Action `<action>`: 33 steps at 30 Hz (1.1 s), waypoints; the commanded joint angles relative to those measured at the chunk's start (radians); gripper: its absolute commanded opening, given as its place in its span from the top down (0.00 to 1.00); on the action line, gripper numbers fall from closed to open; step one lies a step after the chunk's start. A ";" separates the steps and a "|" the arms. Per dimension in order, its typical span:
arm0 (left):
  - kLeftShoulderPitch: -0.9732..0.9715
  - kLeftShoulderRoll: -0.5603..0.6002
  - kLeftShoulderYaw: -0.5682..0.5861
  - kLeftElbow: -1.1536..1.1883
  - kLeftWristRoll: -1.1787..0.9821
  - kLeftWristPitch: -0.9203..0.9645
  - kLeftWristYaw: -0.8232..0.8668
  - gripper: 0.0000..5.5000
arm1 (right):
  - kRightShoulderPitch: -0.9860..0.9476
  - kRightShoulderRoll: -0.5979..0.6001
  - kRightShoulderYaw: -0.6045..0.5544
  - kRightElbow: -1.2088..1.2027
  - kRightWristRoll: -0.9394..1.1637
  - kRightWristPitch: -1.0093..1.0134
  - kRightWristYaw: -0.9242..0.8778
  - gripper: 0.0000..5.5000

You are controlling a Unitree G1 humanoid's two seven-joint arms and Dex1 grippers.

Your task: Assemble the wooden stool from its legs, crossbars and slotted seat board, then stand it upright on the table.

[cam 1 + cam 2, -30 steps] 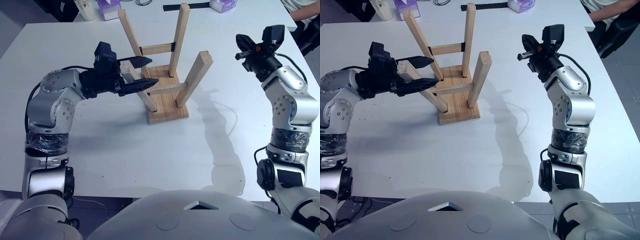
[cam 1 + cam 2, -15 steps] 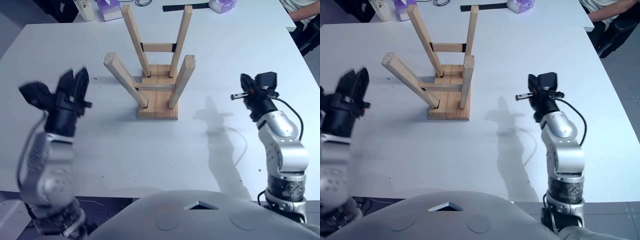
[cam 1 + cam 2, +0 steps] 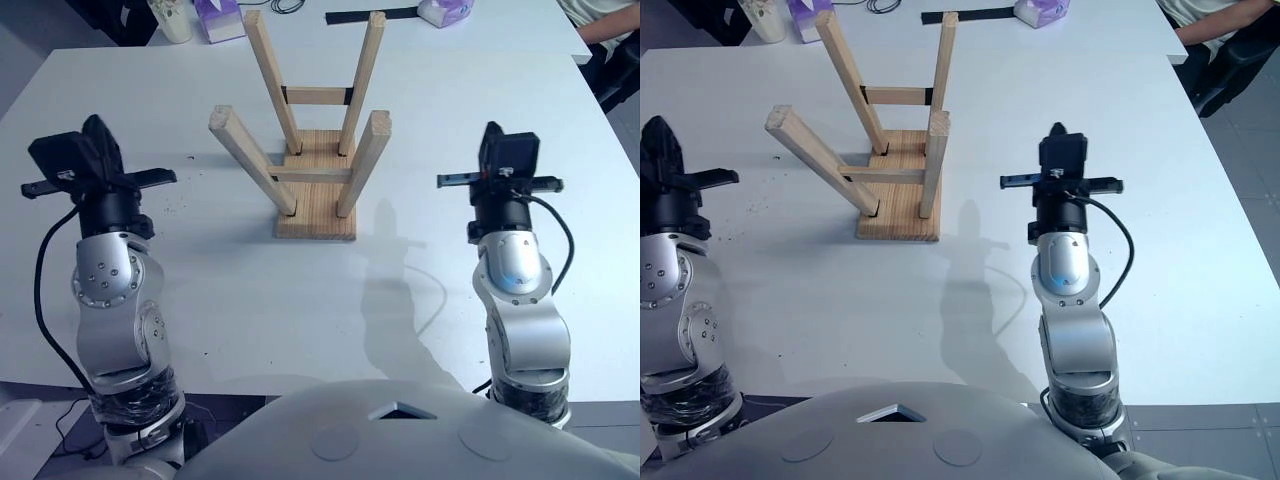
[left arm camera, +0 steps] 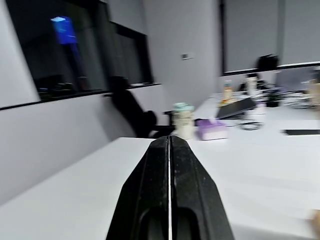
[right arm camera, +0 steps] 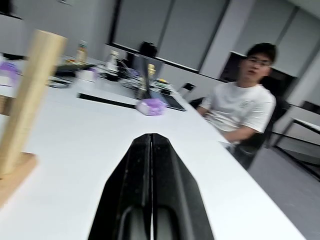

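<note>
Resting inverted: stool point(image 3: 300, 150), four legs point(image 3: 268, 70), two crossbars point(image 3: 316, 96), one seat board point(image 3: 316, 225).

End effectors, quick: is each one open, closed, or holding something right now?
Left end effector: closed, holding nothing.
Right end effector: closed, holding nothing.

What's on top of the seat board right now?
Four legs rise from the seat board, which lies flat on the table, joined by crossbars. The near-left leg leans outward. Whether the leg ends sit in slots is hidden.
</note>
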 commanded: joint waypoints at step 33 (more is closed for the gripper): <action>-0.547 -0.060 -0.132 -0.107 -0.441 0.246 -0.021 0.99 | -0.703 0.077 -0.374 0.219 0.543 0.123 0.384 1.00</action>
